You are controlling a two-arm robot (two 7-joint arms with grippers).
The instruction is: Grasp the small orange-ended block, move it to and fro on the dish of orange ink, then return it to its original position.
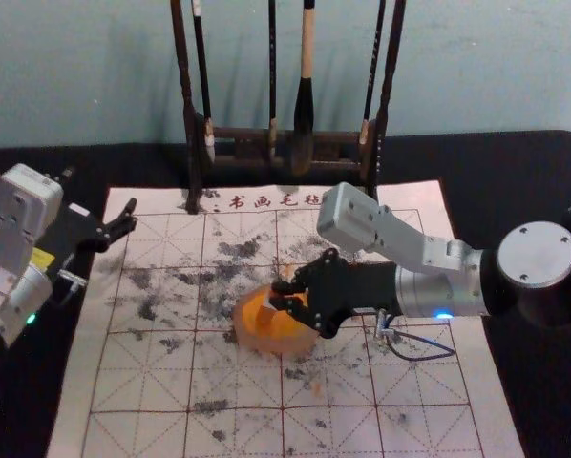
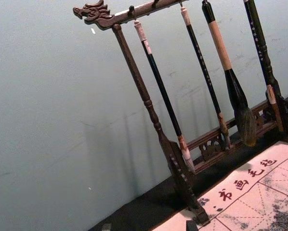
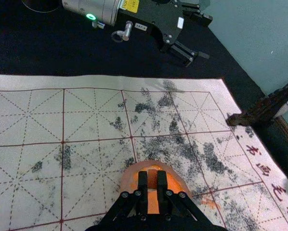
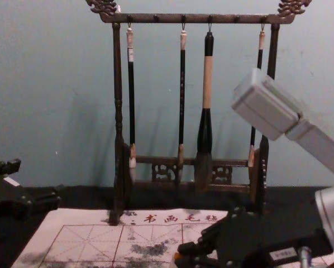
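Before rack point(image 4: 167, 19), right end effector point(image 1: 279, 295) grips block point(image 3: 152, 180) over dish point(image 1: 252, 336); left point(image 1: 126, 220) apart.

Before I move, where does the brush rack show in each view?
Head: brush rack top centre, beyond the mat's red lettering.
Left wrist: across the lettered edge, brushes hanging.
Right wrist: part of a leg beside the lettered edge.
Chest: centre, upright, behind the mat.
Shared landmark: the red lettering.
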